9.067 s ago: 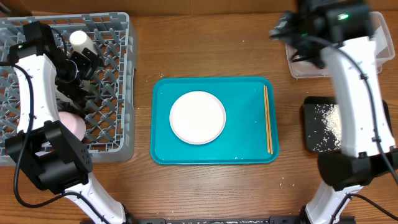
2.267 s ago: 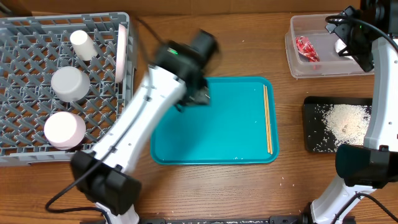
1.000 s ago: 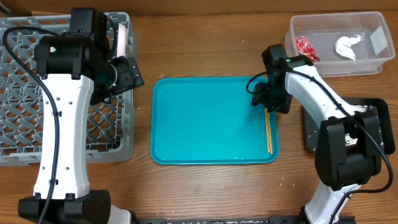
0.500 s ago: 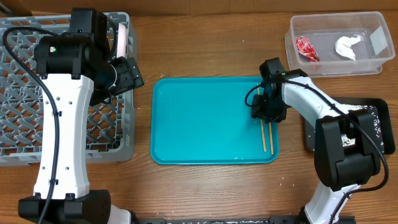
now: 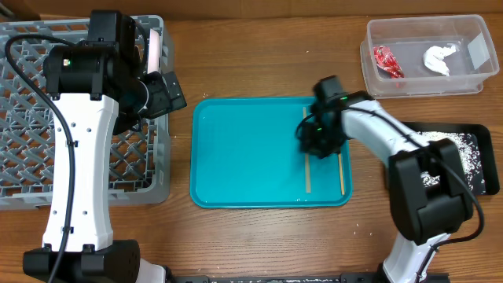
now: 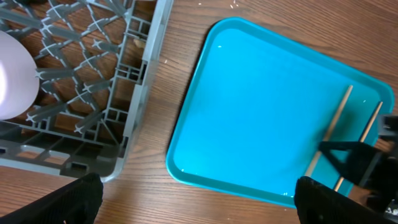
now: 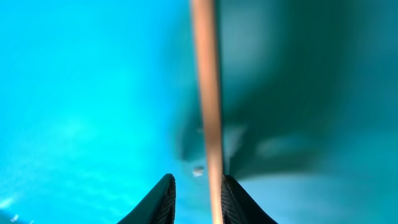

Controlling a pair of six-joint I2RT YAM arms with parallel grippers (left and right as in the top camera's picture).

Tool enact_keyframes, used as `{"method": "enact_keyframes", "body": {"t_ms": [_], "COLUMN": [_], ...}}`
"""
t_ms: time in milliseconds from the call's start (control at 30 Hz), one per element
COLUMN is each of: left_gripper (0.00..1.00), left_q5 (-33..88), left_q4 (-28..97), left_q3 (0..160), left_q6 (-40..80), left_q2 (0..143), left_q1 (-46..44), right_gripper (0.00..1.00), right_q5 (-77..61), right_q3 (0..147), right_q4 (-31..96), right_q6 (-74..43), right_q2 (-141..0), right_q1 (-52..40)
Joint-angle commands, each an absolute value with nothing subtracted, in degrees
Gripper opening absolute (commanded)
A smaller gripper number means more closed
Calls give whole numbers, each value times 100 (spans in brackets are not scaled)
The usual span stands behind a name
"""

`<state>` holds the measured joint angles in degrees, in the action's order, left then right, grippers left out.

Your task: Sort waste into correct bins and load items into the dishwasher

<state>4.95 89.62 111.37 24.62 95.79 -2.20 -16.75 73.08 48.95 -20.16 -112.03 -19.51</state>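
Overhead: right gripper [image 5: 318,140] is down on the teal tray [image 5: 244,157] over one of the two chopsticks [image 5: 307,171], left gripper [image 5: 163,90] is at the dish rack's [image 5: 23,181] right wall, and the red wrapper [image 5: 385,59] and tissue [image 5: 438,56] lie in the clear tub [image 5: 471,82]. 
Left wrist: fingers [image 6: 81,199] are spread wide and hold nothing, above rack corner and tray. 
Right wrist: jaws are narrow and straddle one of the chopsticks, which touches one finger [image 7: 239,202] while a gap shows at the other.
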Motion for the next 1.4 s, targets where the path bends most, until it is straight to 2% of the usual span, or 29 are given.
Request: {"method": "enact_keyframes", "body": {"t_ms": [0, 100, 200, 267, 400, 433, 467, 500, 533, 567, 767, 800, 900, 933, 967, 1000, 1033, 1067, 1133, 1267, 1367], "left_gripper": [100, 100, 95, 88, 80, 77, 71, 60, 45, 34, 9, 9, 10, 14, 33, 62, 80, 83, 83, 92, 92], "left_q5": [666, 731, 731, 729, 731, 735, 751, 755, 753, 753, 637, 626, 141, -211, -609, -746, -845, -884, -915, -921, -919], "left_q4": [8978, 8978, 8949, 8868, 8615, 8503, 8412, 8309, 8202, 8079, 6694, 6545, 5933, 5894, 5863, 5839, 5819, 5789, 5640, 5398, 5162], "left_q3": [11163, 11111, 10956, 10750, 10184, 9994, 9841, 9666, 9509, 9334, 8031, 7920, 7376, 7271, 7190, 7170, 7172, 7172, 7172, 7172, 7172], "left_q6": [2381, 2399, 2403, 2473, 2703, 2729, 2757, 2821, 2880, 2985, 3570, 3592, 4036, 4311, 4534, 4528, 4486, 4431, 4128, 3551, 2912], "left_q2": [9590, 9590, 9590, 9590, 9590, 9590, 9590, 9590, 9596, 9596, 9598, 9601, 9662, 9710, 9800, 9861, 9926, 9970, 10049, 10160, 10252], "left_q1": [-228, -305, -458, -569, -819, -904, -978, -1070, -1151, -1245, -1959, -2021, -2344, -2410, -2447, -2445, -2427, -2392, -2322, -2171, -2069], "right_gripper": [27, 29, 40, 49, 66, 74, 81, 87, 91, 94, 96, 96, 97, 97, 98, 100, 100, 100, 100, 100, 100], "right_q5": [-2368, -2576, -2552, -2449, -1835, -1627, -1498, -1409, -1352, -1317, -1313, -1313, -1306, -1291, -1238, -1162, -1076, -1020, -895, -709, -410], "right_q3": [7284, 7472, 7852, 8169, 8879, 9113, 9279, 9437, 9568, 9710, 10020, 10020, 10020, 10020, 10018, 10018, 10018, 10018, 10018, 10018, 10018], "right_q4": [4670, 4687, 5057, 5422, 6250, 6514, 6692, 6849, 6978, 7102, 7463, 7498, 7623, 7671, 7732, 7773, 7797, 7804, 7795, 7738, 7684], "right_q6": [-2296, -2296, -2287, -2248, -2246, -2246, -2241, -2217, -2204, -2204, -2209, -2211, -2206, -2206, -2206, -2206, -2206, -2209, -2211, -2211, -2211], "right_q2": [-11155, -11155, -11113, -11061, -10940, -10897, -10868, -10842, -10822, -10809, -10809, -10812, -10812, -10812, -10812, -10812, -10812, -10812, -10812, -10812, -10812], "right_q1": [-2519, -2781, -2779, -2655, -2303, -2158, -2045, -1925, -1809, -1664, -934, -891, -816, -816, -816, -816, -819, -819, -816, -810, -801]}}
